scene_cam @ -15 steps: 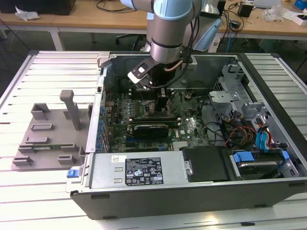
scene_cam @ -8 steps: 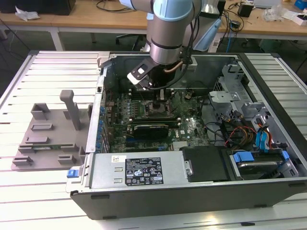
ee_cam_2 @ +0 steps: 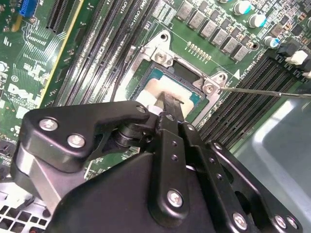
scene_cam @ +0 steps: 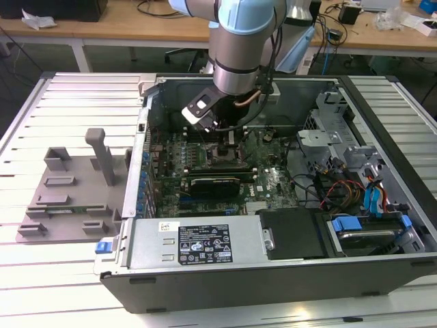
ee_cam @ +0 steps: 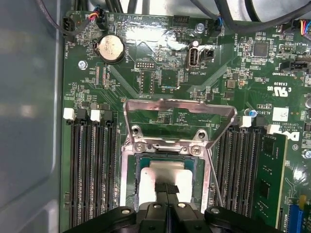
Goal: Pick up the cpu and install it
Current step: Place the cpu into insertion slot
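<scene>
Memory slots flank seated cpu; open load plate stands beside

The cpu, silvery-white square (flat, face up) in the motherboard socket.

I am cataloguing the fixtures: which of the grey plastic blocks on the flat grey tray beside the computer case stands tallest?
The narrow upright grey post, on the flat grey tray's side nearer the computer case; the other blocks are low and squat.

Matt silvery metal tops the chip, shiny bare metal forms the socket frame, and the tray is matt grey plastic.
</scene>
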Controlling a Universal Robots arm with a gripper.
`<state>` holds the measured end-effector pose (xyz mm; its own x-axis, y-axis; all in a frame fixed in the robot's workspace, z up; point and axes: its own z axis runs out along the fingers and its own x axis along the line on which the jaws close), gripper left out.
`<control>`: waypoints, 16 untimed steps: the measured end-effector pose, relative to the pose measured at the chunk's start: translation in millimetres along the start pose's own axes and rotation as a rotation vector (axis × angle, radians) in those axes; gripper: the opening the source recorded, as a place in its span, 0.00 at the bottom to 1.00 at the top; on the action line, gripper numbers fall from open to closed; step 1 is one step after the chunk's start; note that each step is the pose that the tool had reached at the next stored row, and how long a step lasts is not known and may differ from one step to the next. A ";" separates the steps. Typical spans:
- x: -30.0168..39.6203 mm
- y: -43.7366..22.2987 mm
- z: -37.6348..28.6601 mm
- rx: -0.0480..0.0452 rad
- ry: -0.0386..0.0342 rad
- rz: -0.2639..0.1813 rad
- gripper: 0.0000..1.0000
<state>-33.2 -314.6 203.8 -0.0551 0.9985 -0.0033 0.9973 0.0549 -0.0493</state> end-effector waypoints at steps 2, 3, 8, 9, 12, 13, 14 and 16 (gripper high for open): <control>-0.1 2.7 0.5 0.0004 0.0003 0.000 0.11; -0.2 6.9 0.5 0.0002 0.0008 0.000 0.11; -0.1 12.0 -2.0 -0.0012 0.0030 0.000 0.11; -0.2 11.8 -4.2 -0.0003 0.0017 0.000 0.11; -0.5 11.3 -13.1 0.0006 -0.0015 0.000 0.11; -0.5 11.1 -15.0 0.0007 -0.0021 0.000 0.11; -0.5 11.0 -16.7 0.0008 -0.0024 0.000 0.11; -0.5 10.9 -19.9 0.0008 -0.0038 0.000 0.11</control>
<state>-21.3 -314.5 223.1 -0.0552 0.9985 -0.0071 0.9972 0.0548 -0.0502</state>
